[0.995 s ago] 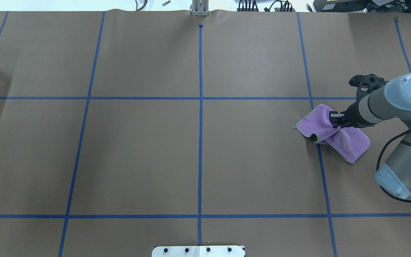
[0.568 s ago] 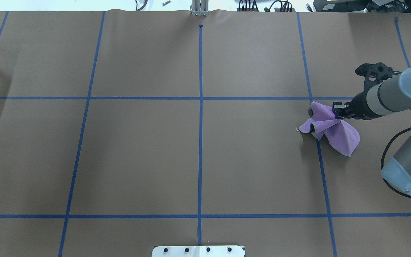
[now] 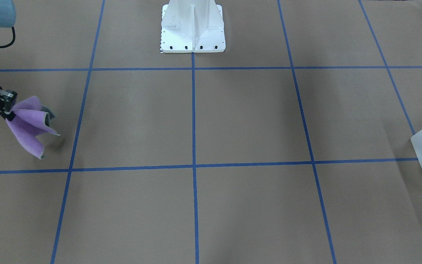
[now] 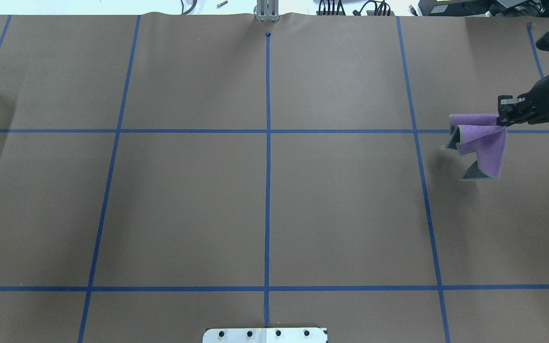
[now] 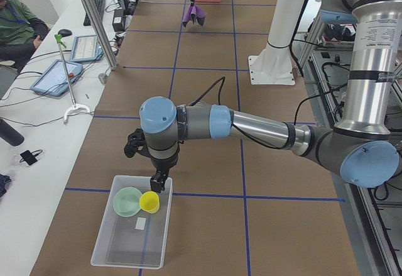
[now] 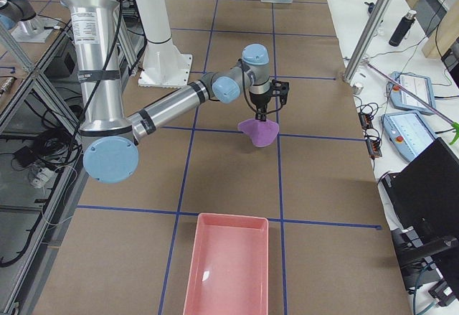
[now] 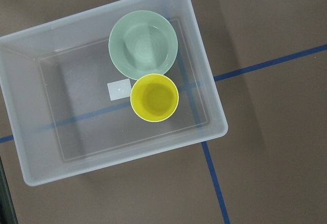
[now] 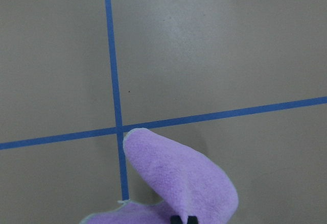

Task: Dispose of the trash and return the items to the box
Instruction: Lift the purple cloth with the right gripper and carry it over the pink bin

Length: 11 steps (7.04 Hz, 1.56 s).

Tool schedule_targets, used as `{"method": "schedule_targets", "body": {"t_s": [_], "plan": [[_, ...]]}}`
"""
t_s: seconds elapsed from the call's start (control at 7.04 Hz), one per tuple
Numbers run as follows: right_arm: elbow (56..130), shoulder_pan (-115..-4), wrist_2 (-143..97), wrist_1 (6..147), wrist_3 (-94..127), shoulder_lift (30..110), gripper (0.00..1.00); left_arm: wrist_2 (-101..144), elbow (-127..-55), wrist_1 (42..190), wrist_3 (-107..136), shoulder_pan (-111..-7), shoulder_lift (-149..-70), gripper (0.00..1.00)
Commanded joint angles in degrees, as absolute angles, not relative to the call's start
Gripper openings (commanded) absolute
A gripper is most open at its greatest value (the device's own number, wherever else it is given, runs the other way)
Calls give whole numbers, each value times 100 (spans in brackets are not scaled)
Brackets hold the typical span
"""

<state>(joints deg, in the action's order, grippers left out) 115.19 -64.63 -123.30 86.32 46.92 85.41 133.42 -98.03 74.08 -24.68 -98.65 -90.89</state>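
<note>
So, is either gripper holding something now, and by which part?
The right gripper pinches the purple cloth at a gathered fold at its top; the rest hangs down. The left gripper, over the box, seems to hold nothing.

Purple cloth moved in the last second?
Yes. The cloth, earlier straddling the vertical tape line, is now wholly right of it, lifted by the right end effector.

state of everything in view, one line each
right gripper, shut on purple cloth
purple cloth, hanging in the air, folded
left gripper, over box, open or shut unclear
box, lidless, holding both items
yellow cup, upright in box
mint bowl, upright in box, beside cup
</note>
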Motion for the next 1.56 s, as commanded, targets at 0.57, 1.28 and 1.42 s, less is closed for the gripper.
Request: {"method": "schedule_targets", "body": {"t_s": [0.57, 1.28, 1.42], "plan": [[10832, -9733, -13157, 11099, -1106, 8587, 0, 13395, -10564, 7462, -1784, -9879, -8306, 99], [9173, -10143, -12946, 9256, -1491, 9887, 0, 13403, -10573, 7479, -1810, -9879, -8271, 99], [8654, -10090, -12938, 8411, -989, 9835, 0, 13403, -10582, 7479, -1819, -9879, -8271, 99]]}}
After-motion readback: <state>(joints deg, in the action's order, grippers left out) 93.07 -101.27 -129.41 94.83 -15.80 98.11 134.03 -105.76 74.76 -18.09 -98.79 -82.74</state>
